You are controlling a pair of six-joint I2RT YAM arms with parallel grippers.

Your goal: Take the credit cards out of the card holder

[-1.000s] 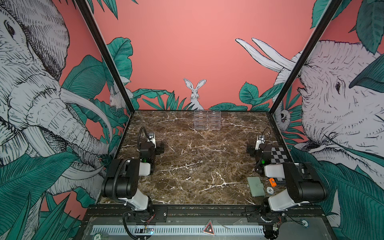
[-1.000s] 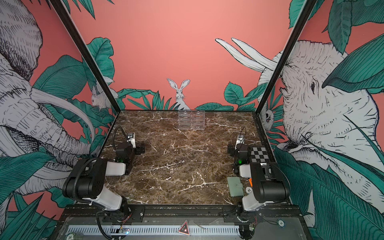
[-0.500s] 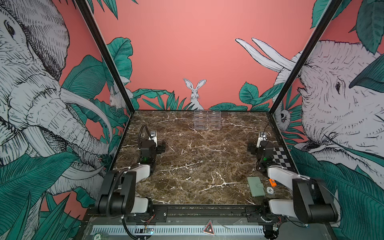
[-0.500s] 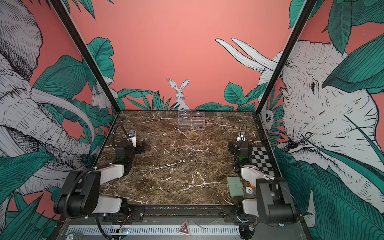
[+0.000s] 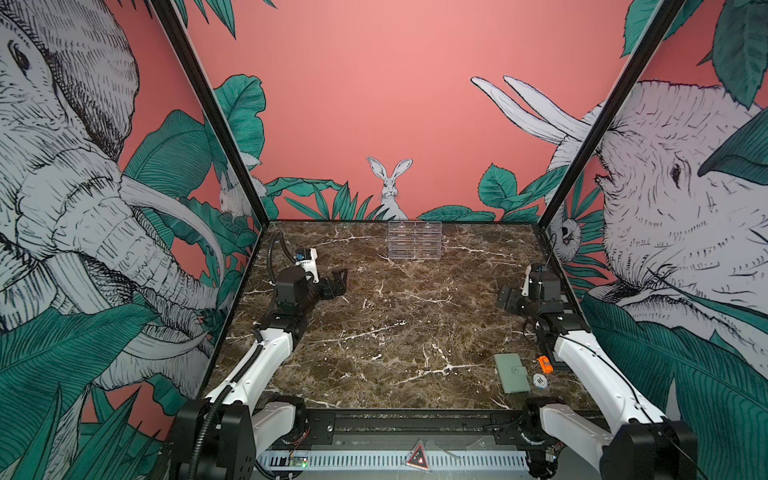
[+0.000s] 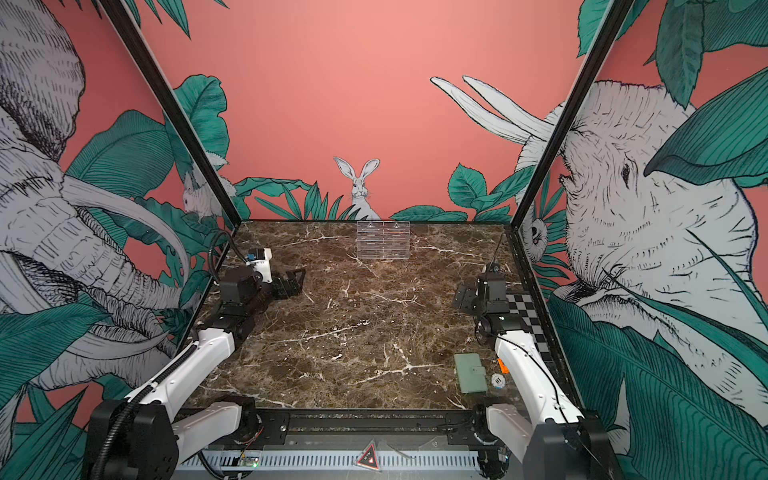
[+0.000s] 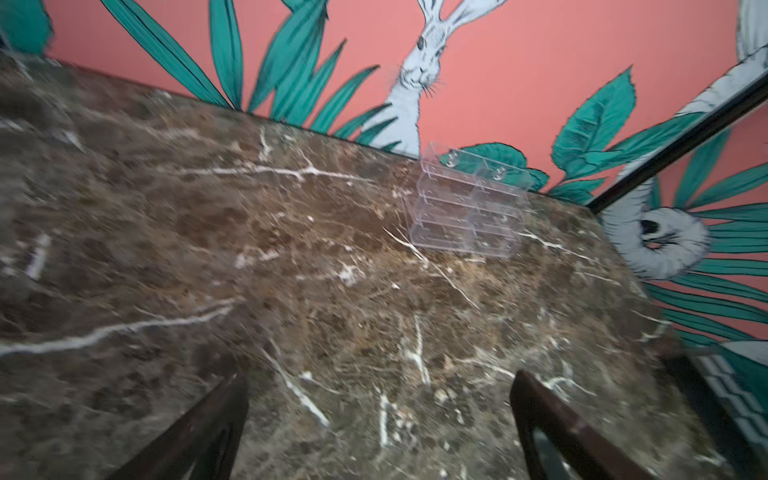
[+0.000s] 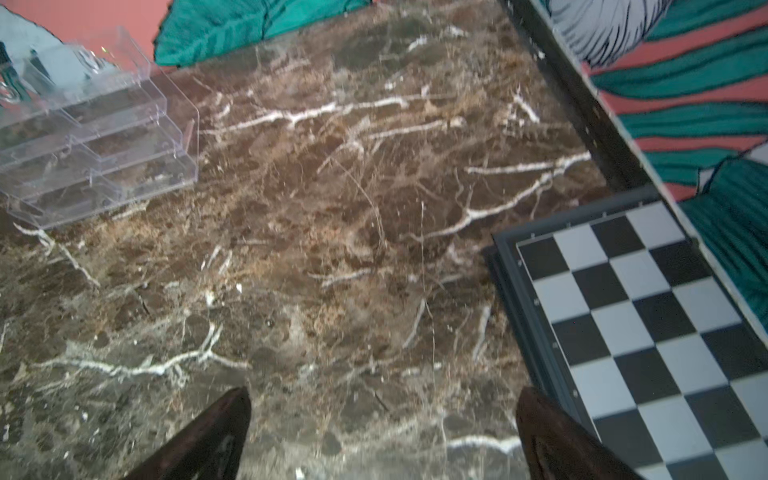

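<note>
The card holder (image 5: 512, 372) (image 6: 470, 372), a pale sage-green wallet, lies shut and flat near the table's front right, beside the right arm's white forearm. The credit cards are hidden. My left gripper (image 5: 340, 280) (image 6: 296, 281) hovers over the left side of the marble, open and empty, far from the card holder. My right gripper (image 5: 508, 300) (image 6: 463, 297) hangs open and empty at the right, further back than the card holder. In the left wrist view the left gripper (image 7: 380, 376) has only bare marble between its dark fingers, and so does the right gripper (image 8: 383, 392) in the right wrist view.
A clear acrylic tiered stand (image 5: 414, 240) (image 6: 383, 240) (image 7: 469, 203) (image 8: 95, 137) stands at the back middle. A black-and-white checkered board (image 6: 524, 309) (image 8: 648, 324) lies along the right wall. A small orange object (image 5: 544, 363) and a white round chip (image 5: 539, 380) sit right of the card holder.
Both arms have lifted, their elbows moving toward the front and outward, and the grippers have risen and turned toward the middle. Both grippers stayed open. The card holder has not moved.
</note>
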